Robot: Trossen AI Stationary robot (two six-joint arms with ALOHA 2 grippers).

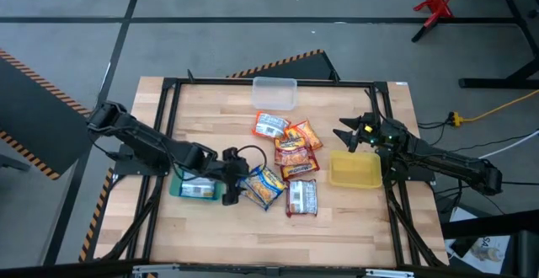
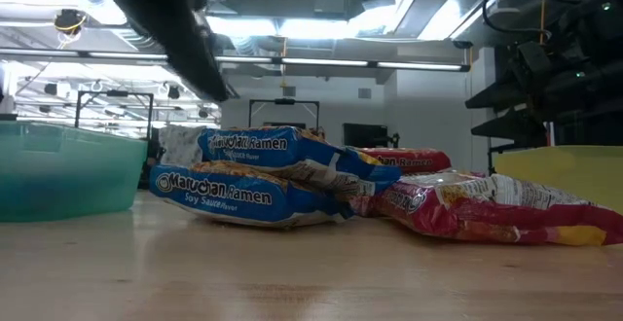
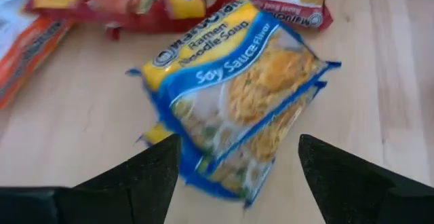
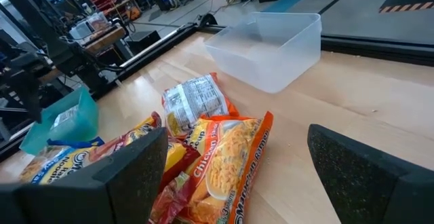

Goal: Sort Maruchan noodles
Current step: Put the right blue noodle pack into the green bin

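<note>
Probably a robotics lab or workshop: grey floor (image 1: 253, 42) with hazard-striped tape (image 1: 278, 63), ceiling strip lights (image 2: 321, 63), a red stand (image 1: 434, 8), and dim, cluttered benches (image 4: 115, 7) behind.

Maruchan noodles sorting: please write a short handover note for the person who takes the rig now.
Left gripper: open, empty, at the blue soy sauce packets, which lie stacked beside the teal bin.
Right gripper: open, empty, by the yellow bin's far edge.
Done: one packet lies in the teal bin. The yellow bin and clear bin hold nothing.
Left: the blue pair, the orange and red packets in the middle of the table, and the packets lying label-up.
</note>
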